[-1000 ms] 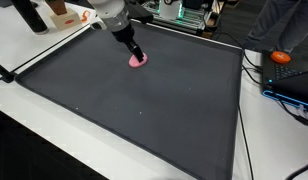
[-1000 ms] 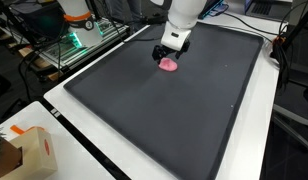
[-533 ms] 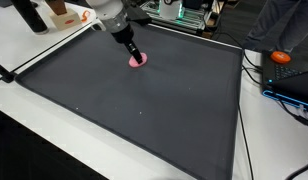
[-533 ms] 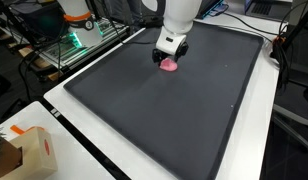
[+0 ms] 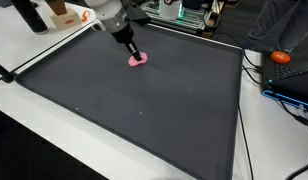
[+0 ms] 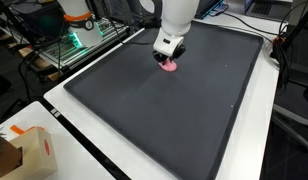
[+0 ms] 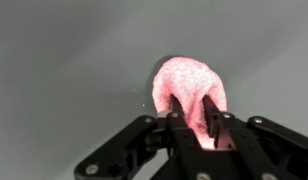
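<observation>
The claw (image 7: 199, 125) pinches the middle of the pink cloth wad (image 7: 189, 82). The wad lies on the dark mat (image 5: 144, 110), its length stretching toward 12 o'clock in the wrist view.

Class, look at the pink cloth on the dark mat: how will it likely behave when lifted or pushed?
Probably floppy: in the wrist view the pink cloth bunches into a fold where the gripper pinches it. Likely light, since it lies small and low on the mat. Its fuzzy surface suggests it would crumple or drag, not roll, if pushed.
</observation>
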You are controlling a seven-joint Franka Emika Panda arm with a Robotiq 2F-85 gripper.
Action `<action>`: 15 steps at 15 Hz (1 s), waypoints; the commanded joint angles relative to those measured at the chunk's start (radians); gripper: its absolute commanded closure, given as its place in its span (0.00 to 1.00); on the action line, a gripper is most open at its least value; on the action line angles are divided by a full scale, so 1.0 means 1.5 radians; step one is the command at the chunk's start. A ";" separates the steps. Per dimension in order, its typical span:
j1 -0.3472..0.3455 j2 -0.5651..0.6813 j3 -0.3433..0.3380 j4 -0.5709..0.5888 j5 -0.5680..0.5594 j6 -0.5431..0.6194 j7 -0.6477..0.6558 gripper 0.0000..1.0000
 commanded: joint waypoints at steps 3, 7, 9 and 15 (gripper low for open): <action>-0.006 0.002 0.001 -0.008 0.016 -0.009 -0.005 1.00; -0.006 0.002 0.001 -0.007 0.017 -0.011 -0.004 1.00; -0.006 0.003 0.002 -0.005 0.017 -0.014 -0.005 0.99; -0.010 0.002 0.004 0.000 0.021 -0.029 -0.010 0.71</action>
